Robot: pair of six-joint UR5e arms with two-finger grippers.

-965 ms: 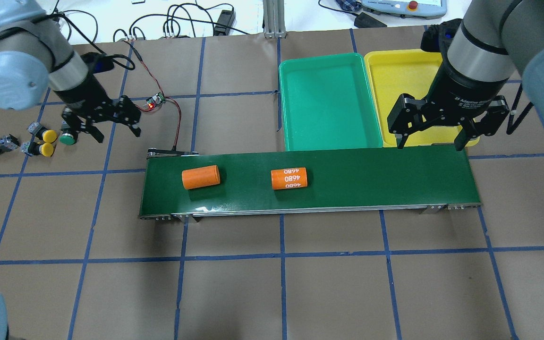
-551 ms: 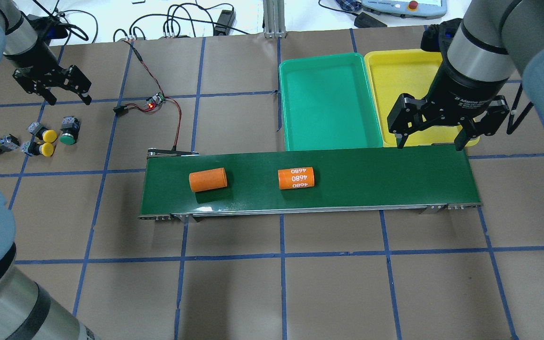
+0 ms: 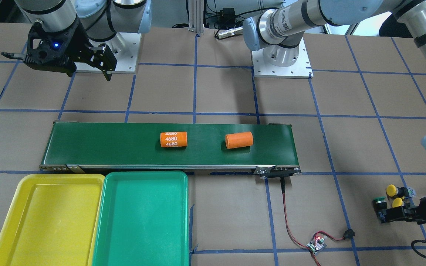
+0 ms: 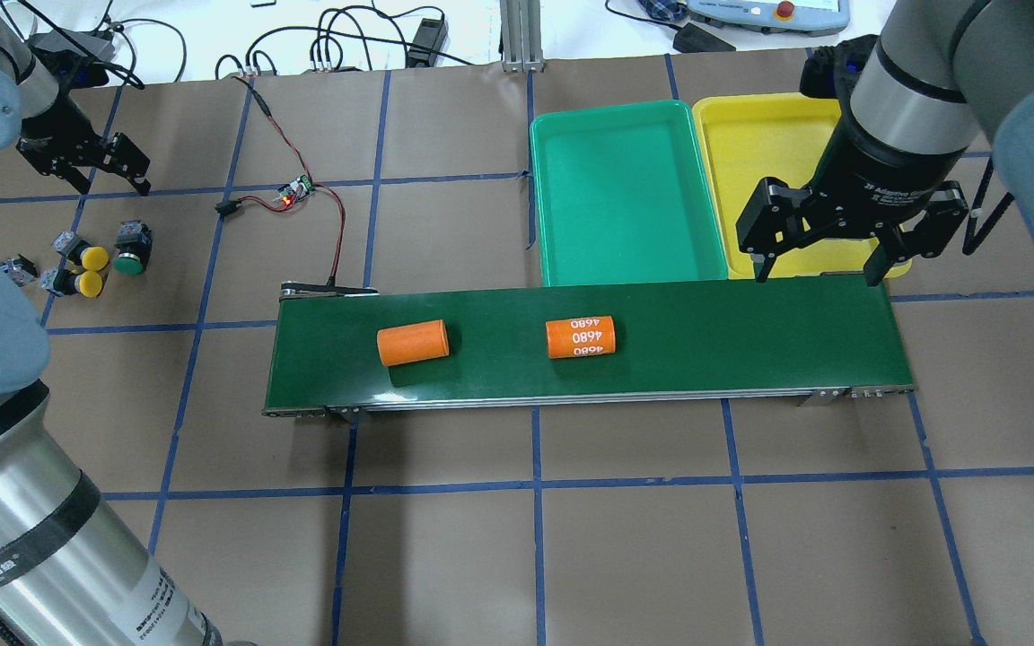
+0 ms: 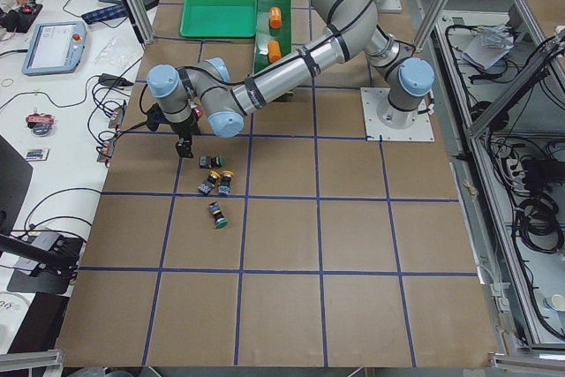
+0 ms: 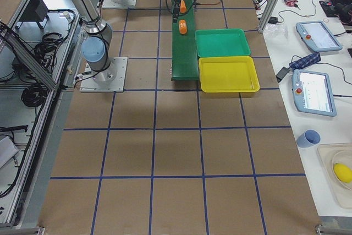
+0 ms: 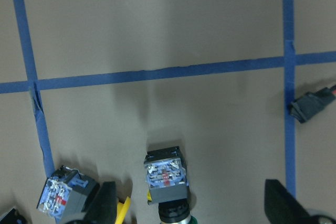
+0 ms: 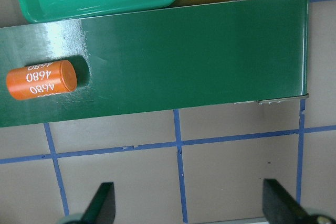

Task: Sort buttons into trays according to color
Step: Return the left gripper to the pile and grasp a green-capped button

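Observation:
Two yellow-capped buttons [image 4: 92, 259] [image 4: 87, 284] and a green-capped button [image 4: 129, 263] lie together on the table at the far left. A second green button [image 4: 14, 269] is partly hidden behind my left arm. My left gripper [image 4: 110, 177] is open and empty, above the table just beyond them. In the left wrist view the green button [image 7: 166, 178] lies between the fingers, well below them. My right gripper [image 4: 818, 269] is open and empty high up near the belt. The green tray [image 4: 620, 193] sits beside the yellow tray. Both trays hold nothing.
A dark-green conveyor belt [image 4: 732, 336] runs in front of the trays and carries two orange cylinders [image 4: 412, 344] [image 4: 581, 337], one marked 4680. A small circuit board with a red light [image 4: 293, 190] and its wires lie between the buttons and the belt.
My left gripper has moved down toward the buttons at the far left, still open and empty. Both orange cylinders have moved right along the belt. The right arm has not moved.

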